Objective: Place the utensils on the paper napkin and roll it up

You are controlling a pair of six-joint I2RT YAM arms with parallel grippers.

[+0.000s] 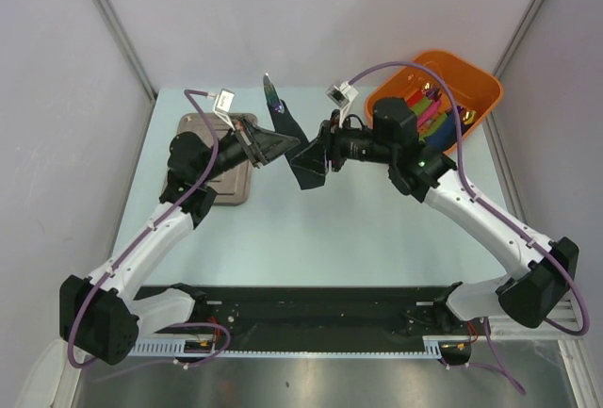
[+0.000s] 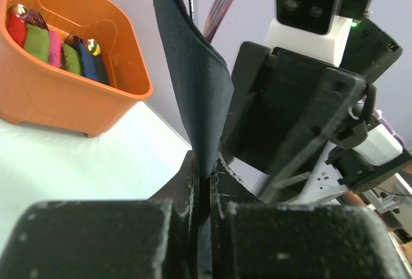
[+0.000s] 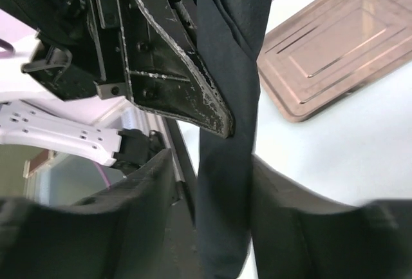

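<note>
The black paper napkin (image 1: 294, 149) hangs folded lengthwise in the air above the table, between my two grippers. An iridescent utensil tip (image 1: 270, 95) sticks up out of its top end. My left gripper (image 1: 271, 147) is shut on the napkin's middle, which shows pinched between the jaws in the left wrist view (image 2: 205, 163), with the napkin (image 2: 193, 73) rising above them. My right gripper (image 1: 316, 157) is open, and its fingers straddle the napkin (image 3: 225, 98) in the right wrist view (image 3: 212, 156). The right finger touches the napkin; a gap shows at the left finger.
A steel tray (image 1: 231, 187) lies on the table at the left, under my left arm, and also shows in the right wrist view (image 3: 335, 47). An orange bin (image 1: 471, 83) at the back right holds coloured rolled napkins (image 1: 429, 111) with gold-tipped cutlery.
</note>
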